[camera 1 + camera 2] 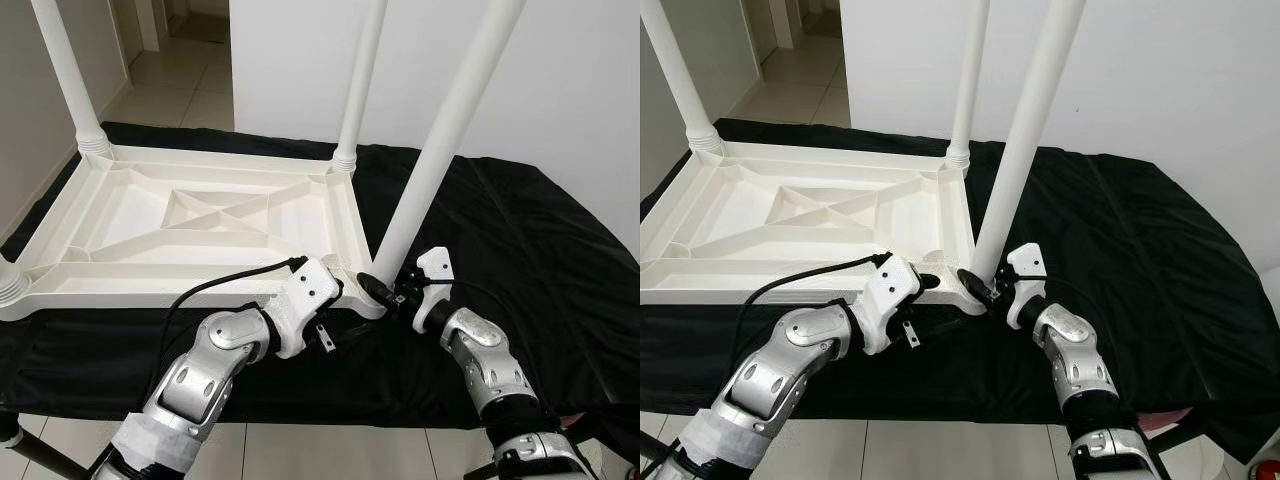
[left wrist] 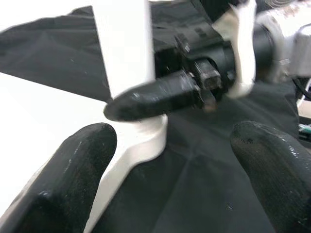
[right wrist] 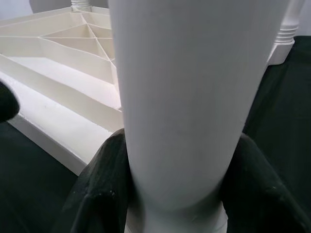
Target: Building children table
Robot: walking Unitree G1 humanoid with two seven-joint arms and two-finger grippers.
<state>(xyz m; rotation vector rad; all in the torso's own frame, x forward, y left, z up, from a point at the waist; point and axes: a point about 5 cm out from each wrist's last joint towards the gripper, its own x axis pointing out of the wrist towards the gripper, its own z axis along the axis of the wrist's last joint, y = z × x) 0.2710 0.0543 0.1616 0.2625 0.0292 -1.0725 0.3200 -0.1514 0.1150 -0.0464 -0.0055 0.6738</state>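
Black cloth (image 1: 520, 240) covered the bench at frame centre, where my right gripper (image 1: 385, 290) clasped the last leg (image 1: 440, 140) at the tabletop (image 1: 200, 225) corner, probably for screwing in, while my left gripper (image 1: 345, 290) stood wide beside it.

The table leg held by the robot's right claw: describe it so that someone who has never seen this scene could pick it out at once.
Find the white tabletop lying upside down on the black cloth. Go to its corner nearest the robot, where the right claw grips the base of a white leg. Like the other legs, this one stands straight.
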